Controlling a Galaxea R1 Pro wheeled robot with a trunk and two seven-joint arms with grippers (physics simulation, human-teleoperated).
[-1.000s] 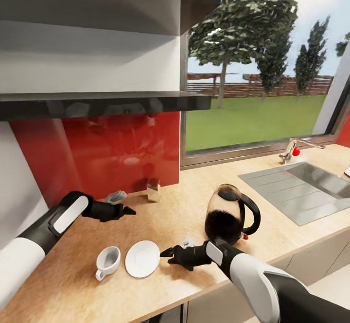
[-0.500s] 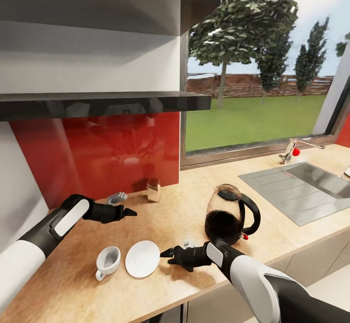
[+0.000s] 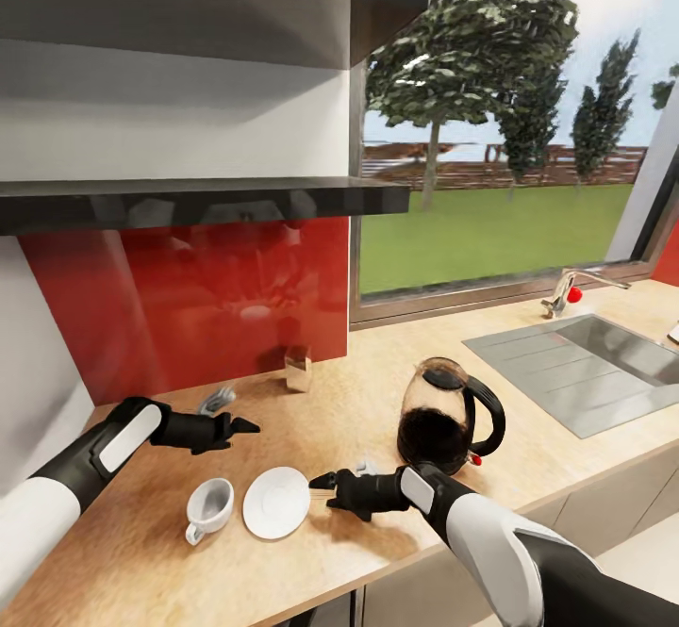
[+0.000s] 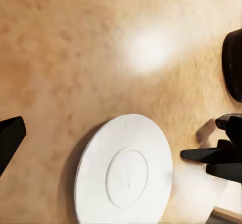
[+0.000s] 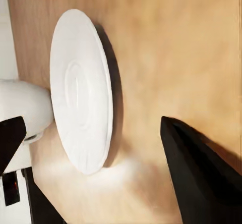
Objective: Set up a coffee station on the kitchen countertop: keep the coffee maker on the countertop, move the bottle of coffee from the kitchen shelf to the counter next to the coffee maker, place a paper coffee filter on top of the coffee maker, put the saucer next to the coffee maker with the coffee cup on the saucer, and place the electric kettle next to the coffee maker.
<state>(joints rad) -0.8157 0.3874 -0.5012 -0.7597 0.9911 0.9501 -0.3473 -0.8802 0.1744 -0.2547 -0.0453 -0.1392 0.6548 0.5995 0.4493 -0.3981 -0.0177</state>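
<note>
A white saucer [image 3: 276, 503] lies flat on the wooden countertop [image 3: 339, 420], with a white coffee cup [image 3: 209, 506] standing upright just to its left, apart from it. My right gripper [image 3: 319, 484] sits low at the saucer's right rim, open, its fingers [image 5: 201, 173] spread with nothing between them. My left gripper [image 3: 245, 426] hovers over the counter behind the cup and saucer, open and empty. The dark glass electric kettle [image 3: 443, 415] with its black handle stands right of the saucer, behind my right arm. The saucer [image 4: 126, 171] also shows in the left wrist view.
A small glass jar [image 3: 298, 370] stands against the red backsplash. The grey piece behind my left gripper is part of the gripper. A steel sink [image 3: 528, 349] and faucet [image 3: 566, 292] are at the right. A dark shelf [image 3: 189, 198] overhangs the counter.
My left gripper has dropped lower and a little nearer, toward the cup and saucer. The right gripper has hardly moved.
</note>
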